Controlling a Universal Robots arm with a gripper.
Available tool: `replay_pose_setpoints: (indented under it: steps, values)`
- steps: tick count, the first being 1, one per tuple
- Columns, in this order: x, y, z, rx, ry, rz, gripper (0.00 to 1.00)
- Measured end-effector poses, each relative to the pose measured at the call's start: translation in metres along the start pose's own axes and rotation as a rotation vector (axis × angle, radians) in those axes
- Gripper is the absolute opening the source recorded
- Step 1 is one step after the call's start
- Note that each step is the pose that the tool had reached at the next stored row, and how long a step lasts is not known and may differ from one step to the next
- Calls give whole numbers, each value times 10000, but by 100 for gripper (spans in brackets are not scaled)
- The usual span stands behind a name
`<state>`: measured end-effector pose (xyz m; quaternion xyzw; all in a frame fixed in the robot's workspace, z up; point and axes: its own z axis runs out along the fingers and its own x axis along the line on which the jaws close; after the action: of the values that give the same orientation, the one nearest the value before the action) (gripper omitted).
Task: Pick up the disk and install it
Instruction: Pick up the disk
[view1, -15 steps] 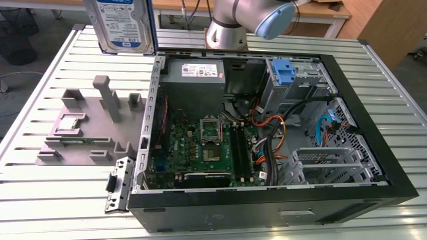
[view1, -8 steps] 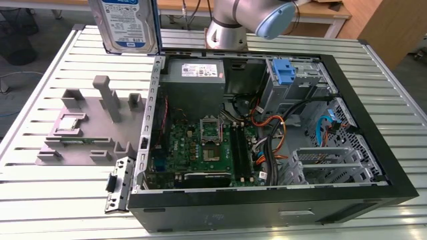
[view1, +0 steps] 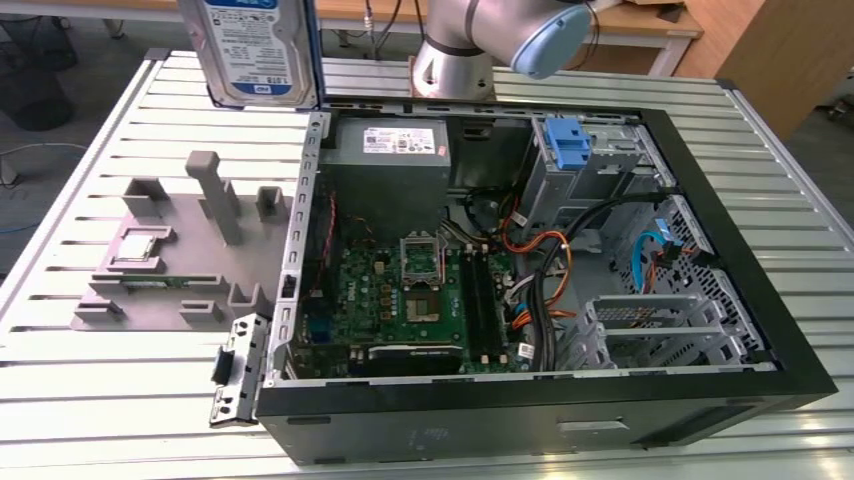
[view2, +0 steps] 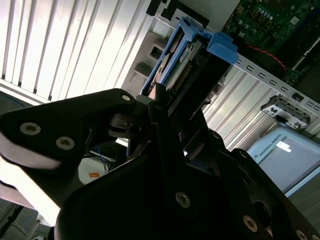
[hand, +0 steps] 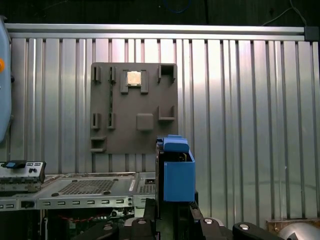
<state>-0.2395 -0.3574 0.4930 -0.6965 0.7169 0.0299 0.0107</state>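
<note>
Up above the tabletop, past the far corner of the open computer case on the exterior view's left, the disk is hanging in the air. It's standing on edge, with its white-and-blue label facing the exterior camera and the blue carrier running down its side. In both wrist views the pincer is clamped on the disk, one black finger on each flat side, with the blue carrier end sticking out past the fingertips. So it's held, and clear of the case. The arm sits just behind the case. Inside the case, a blue bracket stands in the drive bay at the far corner on the exterior view's right. The grey holder plate lies flat on the tabletop, right beside the case on the exterior view's left.
</note>
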Motion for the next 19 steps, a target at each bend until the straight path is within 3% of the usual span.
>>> replay_pose_setpoints:
  steps: [19]
  values:
    - [-7,-240,-3,1,-5,1,35]
